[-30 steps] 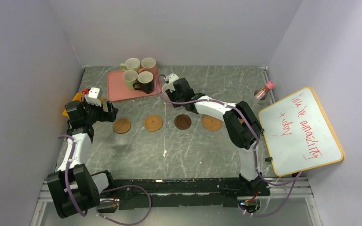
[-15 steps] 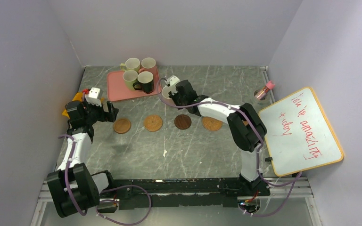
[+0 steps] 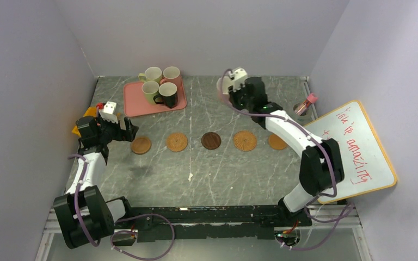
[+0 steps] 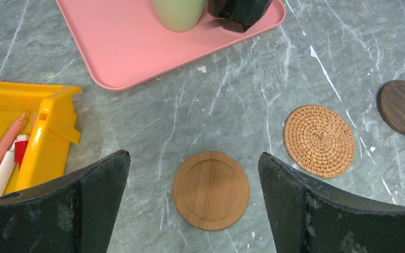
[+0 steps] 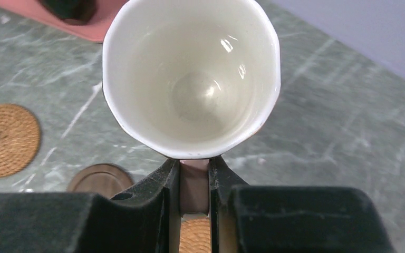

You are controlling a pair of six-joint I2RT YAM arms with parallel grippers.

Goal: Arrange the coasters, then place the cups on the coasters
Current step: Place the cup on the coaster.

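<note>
Five coasters lie in a row: smooth tan (image 3: 140, 145), woven (image 3: 177, 142), dark brown (image 3: 211, 140), woven (image 3: 245, 140) and tan (image 3: 277, 141). My right gripper (image 5: 194, 179) is shut on the pink handle of a pink cup (image 5: 192, 79), held upright above the table at the back (image 3: 220, 93). Two yellow-green cups (image 3: 153, 74) (image 3: 150, 89), a pink cup (image 3: 171, 73) and a black cup (image 3: 167, 92) stand at the pink tray (image 3: 139, 104). My left gripper (image 4: 194, 158) hangs open above the smooth tan coaster (image 4: 211, 190).
A yellow bin (image 4: 26, 126) with pens sits at the far left. A whiteboard (image 3: 348, 149) leans at the right, with a small pink-lidded jar (image 3: 305, 104) behind it. Walls close in the left, back and right sides.
My right gripper shut on the pink cup's handle beside the tray and carried it right and toward the back, uncovering the rightmost coaster. The left arm has not moved.
</note>
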